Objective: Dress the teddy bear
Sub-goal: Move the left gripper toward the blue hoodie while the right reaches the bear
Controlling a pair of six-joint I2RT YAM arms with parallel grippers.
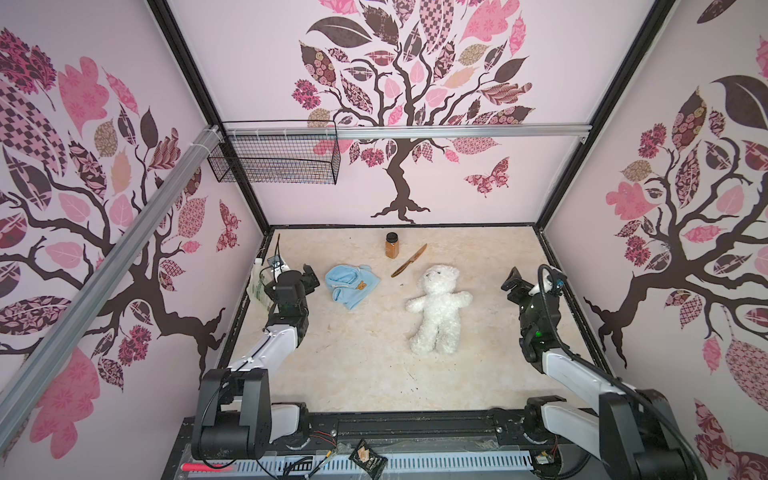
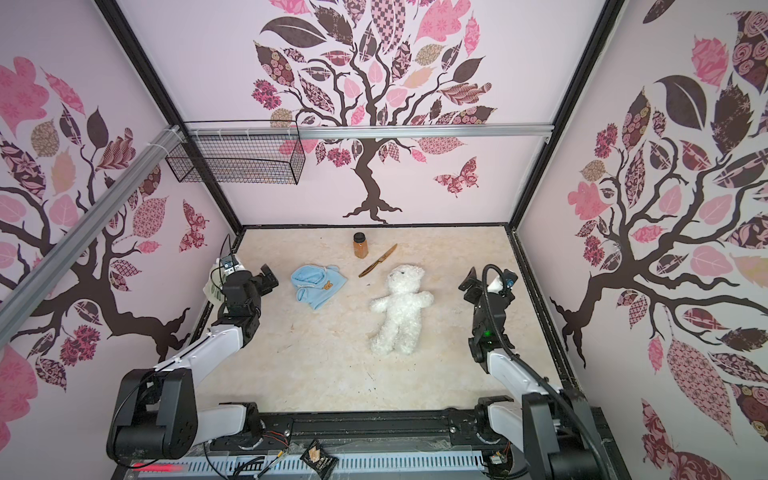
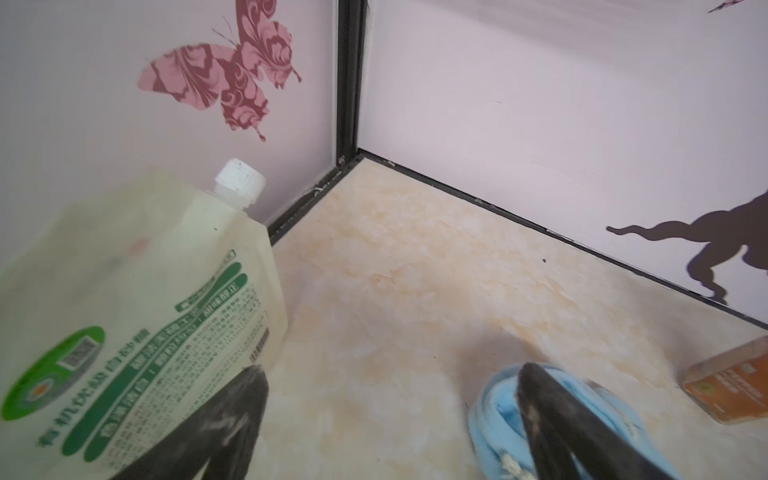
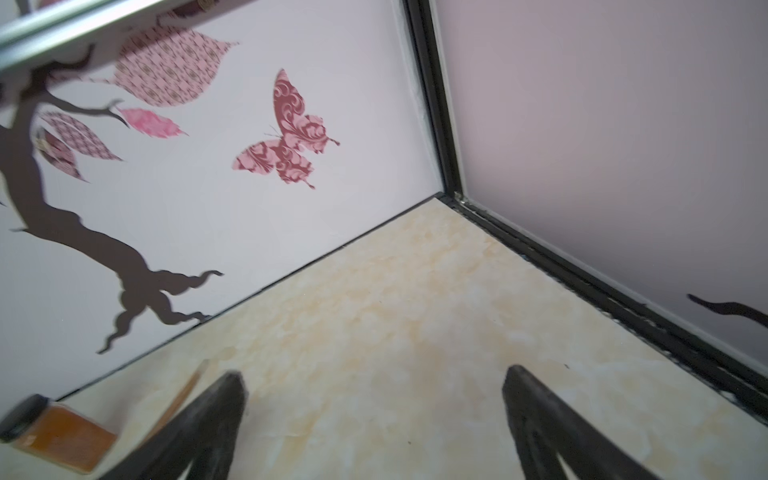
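One teddy bear [image 1: 436, 309], white and fluffy, is lying on its back on the tabletop [image 1: 353, 374], right of the middle, with its head pointing toward the back wall and all four limbs spread; nothing is touching it. One light blue shirt [image 1: 351, 286] is lying crumpled left of the middle, well apart from the bear, its small tan bear print facing up. One brown jar [image 1: 392, 245] with a dark lid is standing upright near the back wall, and one wooden knife [image 1: 409, 260] is lying slantwise just beside it, between the shirt and the bear's head. One pale pouch [image 3: 137, 316] with green print and a white cap is leaning at the left wall. Two arms are reaching in from the front. The left tool [image 3: 388, 374] is hovering just beside the shirt with its jaws spread wide apart, gripping nothing. The right tool [image 4: 374, 374] is hovering to the right of the bear, near the right wall, likewise spread wide and gripping nothing. One wire basket [image 1: 274, 160] is hanging from the rail on the back wall.
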